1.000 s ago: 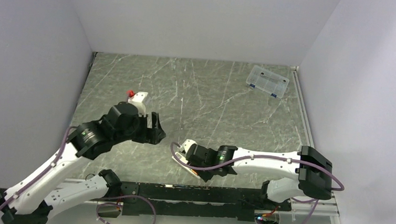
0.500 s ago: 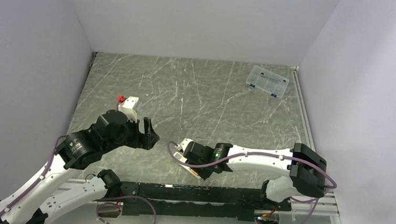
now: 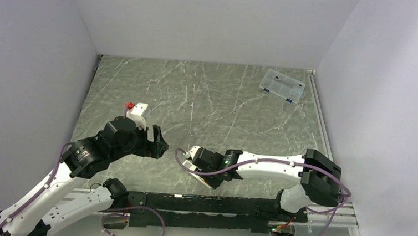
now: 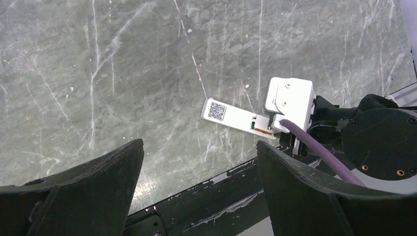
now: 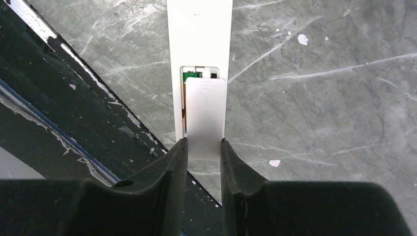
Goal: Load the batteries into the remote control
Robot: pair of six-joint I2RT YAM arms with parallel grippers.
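Your slim white plastic remote control [image 4: 236,117] lies at the middle of the grey marbled table [image 3: 224,108], close to its near edge, recess face up. Its long axis runs left to right, slightly nearer at the right, and the labelled end points left. A dark green cylindrical battery [image 5: 191,75] shows in the recess just beyond the flat white cover piece [image 5: 205,113]. Your right gripper [image 5: 203,142] pinches that cover's end. Your left gripper [image 4: 199,145] hangs spread wide to the remote's left, gripping nothing.
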